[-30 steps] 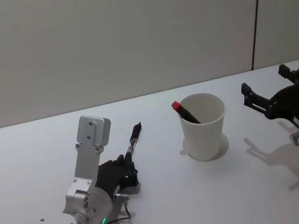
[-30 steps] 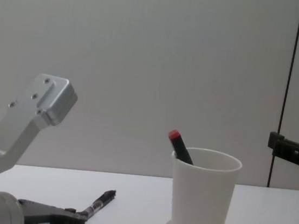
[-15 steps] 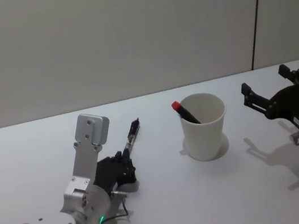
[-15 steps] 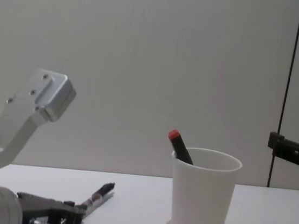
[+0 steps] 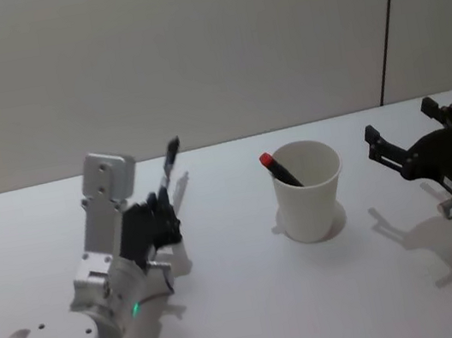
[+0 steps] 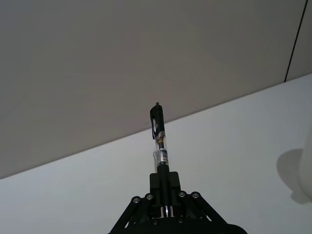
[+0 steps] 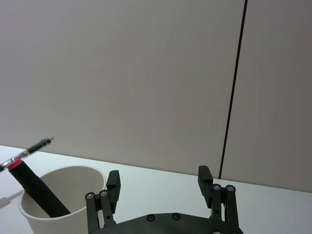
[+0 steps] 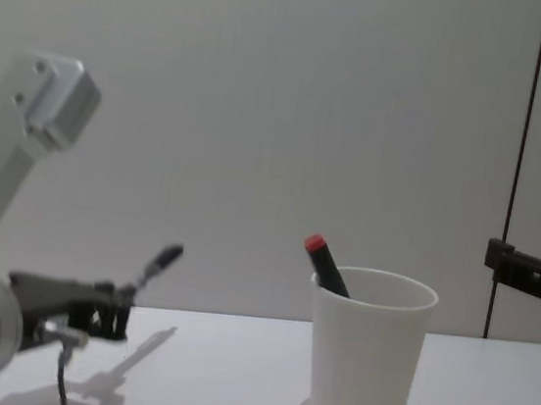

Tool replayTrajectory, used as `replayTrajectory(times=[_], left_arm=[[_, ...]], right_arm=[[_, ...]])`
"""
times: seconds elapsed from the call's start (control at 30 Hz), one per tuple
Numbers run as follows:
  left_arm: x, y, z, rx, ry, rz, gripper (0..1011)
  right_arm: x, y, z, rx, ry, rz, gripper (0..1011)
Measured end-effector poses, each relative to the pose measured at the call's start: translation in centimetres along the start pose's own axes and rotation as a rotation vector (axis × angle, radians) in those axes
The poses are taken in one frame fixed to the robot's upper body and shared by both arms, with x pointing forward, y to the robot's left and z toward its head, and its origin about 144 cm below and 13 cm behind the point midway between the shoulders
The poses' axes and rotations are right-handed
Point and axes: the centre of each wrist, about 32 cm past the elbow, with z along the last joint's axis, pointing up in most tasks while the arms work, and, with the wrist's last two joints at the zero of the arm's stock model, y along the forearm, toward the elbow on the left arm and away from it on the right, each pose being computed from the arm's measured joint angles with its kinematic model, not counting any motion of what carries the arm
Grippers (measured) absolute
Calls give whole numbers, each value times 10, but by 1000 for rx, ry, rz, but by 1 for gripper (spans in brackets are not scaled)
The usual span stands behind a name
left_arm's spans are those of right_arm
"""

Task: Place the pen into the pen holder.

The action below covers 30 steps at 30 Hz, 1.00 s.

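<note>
Left tool (image 5: pixel 159 223) (image 6: pixel 164 184) (image 8: pixel 104 311): clenched on the writing end of the pen, held clear of the bench (image 5: pixel 258 311), well to the left of the cup.
Pen (image 5: pixel 170 165) (image 6: pixel 160 139) (image 8: pixel 158 262): black with a clear stretch of barrel. It sticks out past the fingers and slants up toward the grey wall (image 5: pixel 189 54), off the bench and outside the cup.
Pen holder (image 5: pixel 308 194) (image 7: pixel 61 195) (image 8: pixel 365 362): white paper cup, upright on the bench between the two tools.
In the cup: a dark marker (image 5: pixel 279 170) (image 7: pixel 30 186) (image 8: pixel 326 266) with a red cap leans on the left side of the rim, cap above it.
Right tool (image 5: pixel 402 124) (image 7: pixel 159 178): released, fingers spread wide, hovering right of the cup and apart from it.
</note>
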Motion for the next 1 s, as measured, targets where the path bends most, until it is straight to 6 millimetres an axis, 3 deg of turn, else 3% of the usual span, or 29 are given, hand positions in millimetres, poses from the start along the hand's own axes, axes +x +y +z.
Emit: replayTrajectory(times=[1.0], left_arm=[[31, -12, 69, -476, 26, 167, 114]], right_arm=[[-2, 8, 5, -4, 69, 45, 1001]])
